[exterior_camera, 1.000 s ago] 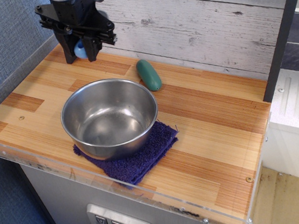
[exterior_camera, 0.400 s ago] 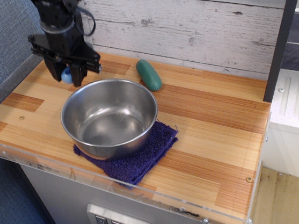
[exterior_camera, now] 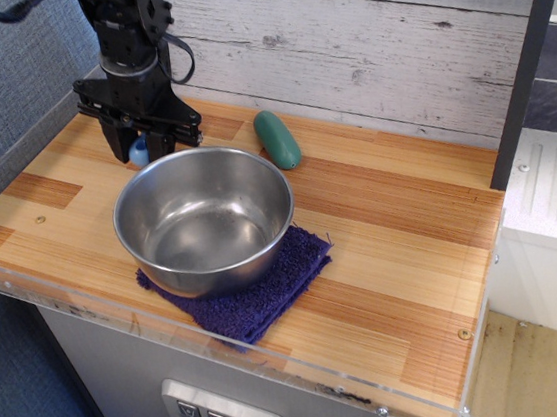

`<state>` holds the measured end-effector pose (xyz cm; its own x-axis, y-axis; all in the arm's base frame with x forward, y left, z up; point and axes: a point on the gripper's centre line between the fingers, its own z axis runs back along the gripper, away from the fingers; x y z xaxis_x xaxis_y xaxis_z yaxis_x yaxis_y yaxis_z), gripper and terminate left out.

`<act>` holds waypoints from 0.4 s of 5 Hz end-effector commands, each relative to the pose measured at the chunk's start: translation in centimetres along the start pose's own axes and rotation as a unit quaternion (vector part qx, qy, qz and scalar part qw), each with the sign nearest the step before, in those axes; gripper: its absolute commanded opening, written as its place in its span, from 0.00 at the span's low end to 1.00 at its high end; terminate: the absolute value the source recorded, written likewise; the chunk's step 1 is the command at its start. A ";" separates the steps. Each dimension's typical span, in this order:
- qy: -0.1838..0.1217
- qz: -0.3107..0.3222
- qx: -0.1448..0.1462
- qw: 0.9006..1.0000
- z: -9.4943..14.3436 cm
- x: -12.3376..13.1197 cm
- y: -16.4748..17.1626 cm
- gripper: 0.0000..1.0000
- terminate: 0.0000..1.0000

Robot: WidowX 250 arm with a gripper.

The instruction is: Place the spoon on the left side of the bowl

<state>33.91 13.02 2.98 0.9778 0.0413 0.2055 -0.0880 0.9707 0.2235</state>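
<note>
Inside, bowl (exterior_camera: pixel 204 217) holds nothing; gripper (exterior_camera: pixel 137 150) grips spoon (exterior_camera: pixel 139 151).

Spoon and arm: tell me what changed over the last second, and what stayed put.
The gripper, holding the spoon throughout, came down from the back wall toward the counter. It then shifted slightly right and now hangs low just behind the bowl. Nothing was let go. The bowl, purple cloth and green object did not move.

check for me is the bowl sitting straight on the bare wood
No, the bowl rests on a purple cloth spread on the wooden counter.
</note>
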 end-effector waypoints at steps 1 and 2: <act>-0.010 0.017 0.001 1.000 0.4 0.5 1.2 0.00 0.00; 0.001 0.043 -0.003 0.999 0.3 0.3 1.5 1.00 0.00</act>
<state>34.15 13.96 2.45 0.9747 0.1216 0.1874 -0.1579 0.9685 0.1928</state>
